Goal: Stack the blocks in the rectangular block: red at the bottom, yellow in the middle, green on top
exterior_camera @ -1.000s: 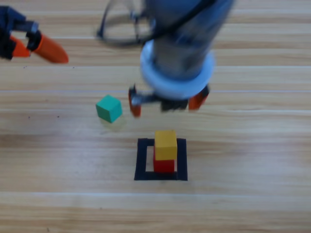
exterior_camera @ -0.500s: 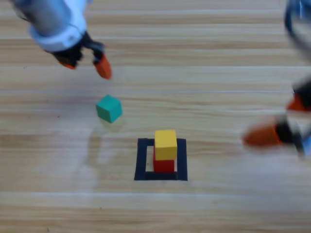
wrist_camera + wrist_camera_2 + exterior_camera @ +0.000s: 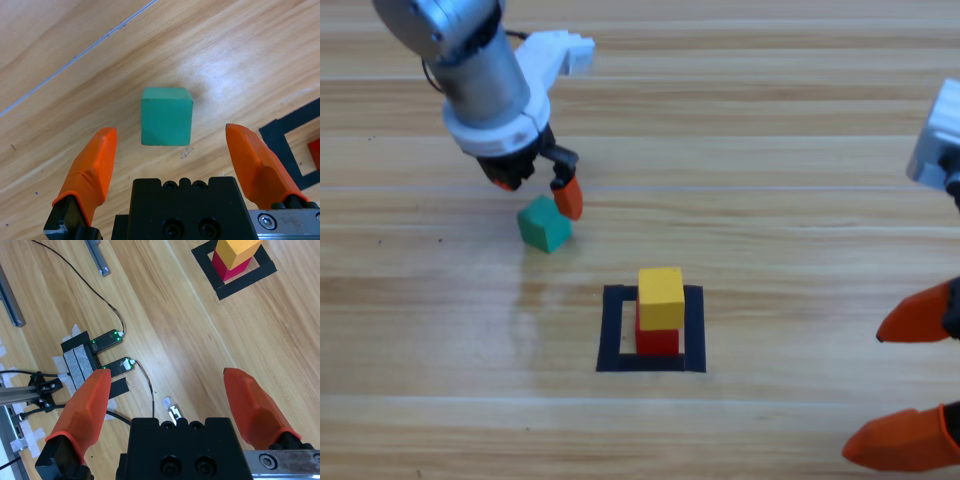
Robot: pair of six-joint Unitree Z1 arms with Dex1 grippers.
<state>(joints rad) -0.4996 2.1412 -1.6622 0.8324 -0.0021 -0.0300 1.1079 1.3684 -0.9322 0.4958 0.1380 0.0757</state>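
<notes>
The red cube (image 3: 658,341) stands inside the black tape square (image 3: 612,330), and the yellow cube (image 3: 661,296) rests on top of it. Up and to the left, the green cube (image 3: 544,224) lies alone on the wood. My left gripper (image 3: 535,190) hangs open just behind and above it. In the left wrist view the green cube (image 3: 166,116) is centred ahead of the left gripper (image 3: 171,131), one orange jaw on each side and neither touching it. At the right edge my right gripper (image 3: 910,382) waits, open and holding nothing. The right wrist view shows the stack (image 3: 234,255) far off.
In the left wrist view a corner of the tape square (image 3: 295,125) and a sliver of the red cube (image 3: 315,152) show at the right. The right wrist view takes in cables and small taped circuit boards (image 3: 107,340) off to one side of the table.
The left arm has swung down and to the right, and its open gripper is now at the green cube. The right arm has drawn back to the lower right edge. The cubes have not moved.
</notes>
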